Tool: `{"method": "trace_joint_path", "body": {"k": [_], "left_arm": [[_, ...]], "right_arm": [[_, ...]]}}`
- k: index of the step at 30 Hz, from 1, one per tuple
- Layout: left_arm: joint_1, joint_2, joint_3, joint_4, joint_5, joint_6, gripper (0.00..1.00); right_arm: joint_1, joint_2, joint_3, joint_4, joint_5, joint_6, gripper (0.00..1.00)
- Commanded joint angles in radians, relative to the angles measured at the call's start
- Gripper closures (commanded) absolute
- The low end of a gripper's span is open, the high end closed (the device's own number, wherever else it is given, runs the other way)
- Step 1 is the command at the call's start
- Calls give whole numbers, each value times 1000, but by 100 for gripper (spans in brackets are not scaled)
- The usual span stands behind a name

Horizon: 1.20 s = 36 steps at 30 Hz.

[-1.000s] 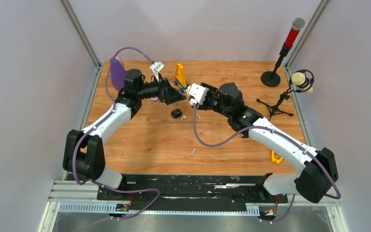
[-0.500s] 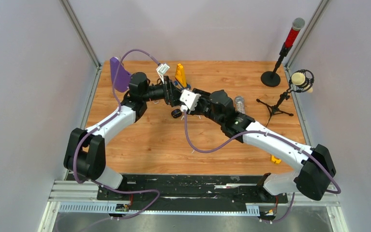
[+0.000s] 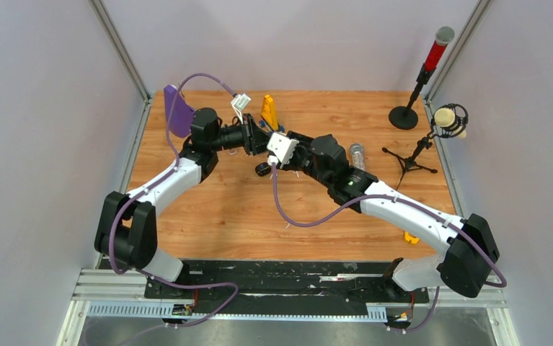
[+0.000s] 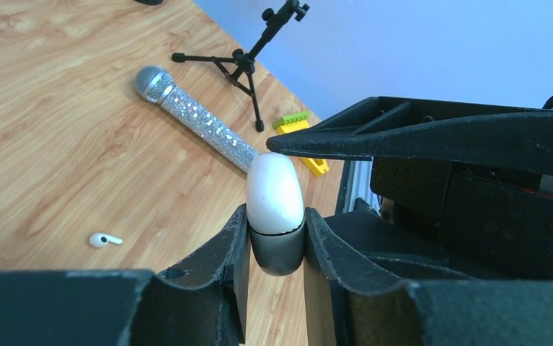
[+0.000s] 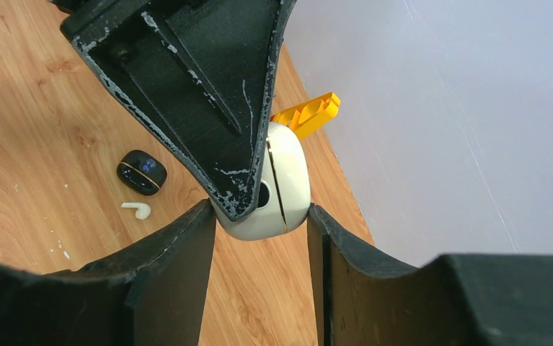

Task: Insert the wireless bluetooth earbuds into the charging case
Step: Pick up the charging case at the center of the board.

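The left gripper (image 4: 275,220) and right gripper (image 5: 261,210) both clamp a white charging case (image 4: 275,189) above the far middle of the table (image 3: 223,209), while a white earbud (image 5: 137,209) lies on the wood beside a black case (image 5: 142,171).

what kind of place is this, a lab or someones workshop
Most likely a robot test cell in a lab: a left arm and right arm bolted to a rail at the edge of a wooden table, plain panel walls closing it in, and props such as a microphone on a stand.
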Motion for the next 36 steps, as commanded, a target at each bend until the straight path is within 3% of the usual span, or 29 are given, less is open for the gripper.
{"method": "trace_joint_path", "body": {"k": [1,4,7,11,18,27,36], "left_arm": [[-10,-60,-7,36,32,8,76],[-10,-78,-6,8,38,54,77],[-10,-95,1,-51,80,143,77],[-10,-137,0,-131,135,254,77],[-12,-180,-2,-200,278,346,78],[-67,-217,50,-581,240,710,78],[-91,-234,59,-658,183,818,80]], "right_arm": [[7,-4,28,42,11,32,52],[4,-25,59,-30,-41,55,41],[-29,-75,109,-191,-233,98,31],[-144,-135,178,-394,-605,132,29],[-303,-193,169,-566,-977,2,27],[-325,-41,283,-637,-1118,168,35],[-324,51,290,-626,-1134,258,43]]}}
